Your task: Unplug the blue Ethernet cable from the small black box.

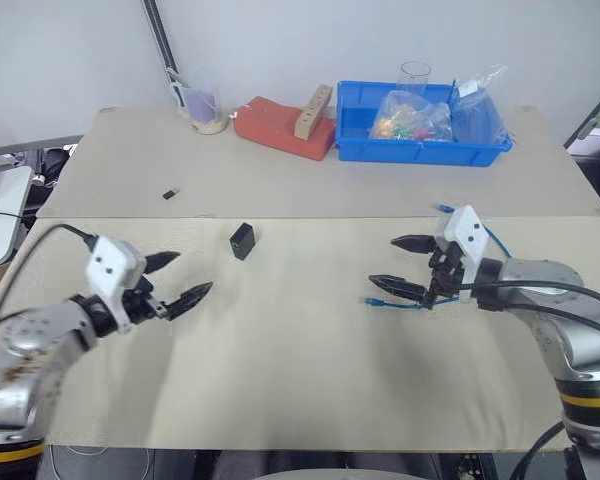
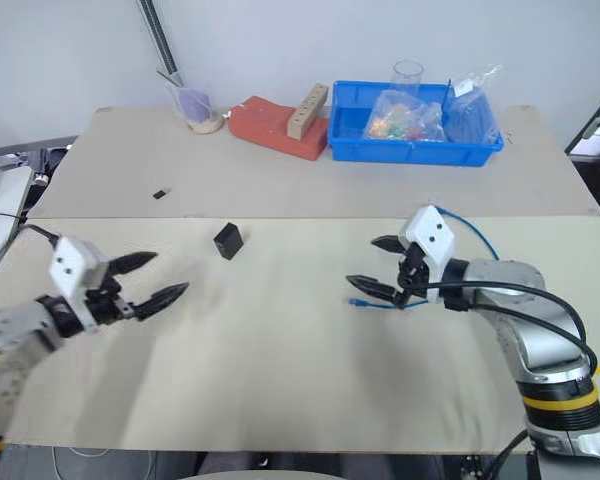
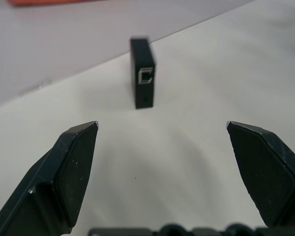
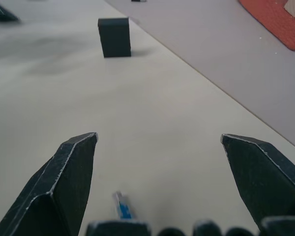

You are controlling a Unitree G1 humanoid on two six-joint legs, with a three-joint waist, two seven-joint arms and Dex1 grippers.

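Both hands were spread and empty: left hand (image 1: 172, 282), right hand (image 1: 405, 268). The small black box (image 1: 242, 241) stood alone at my 11 o'clock on the table (image 1: 300, 380), port bare. The blue Ethernet cable (image 1: 395, 303) lay under my right hand, plug free, so I judged the unplug done.

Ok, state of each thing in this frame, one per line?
Blue cable: unplugged, lying on the table under the right gripper.
Black box: standing alone, port empty.
Left gripper: jaws open, empty.
Right gripper: jaws open, empty.
Blue bin: holds bags and a clear cup.
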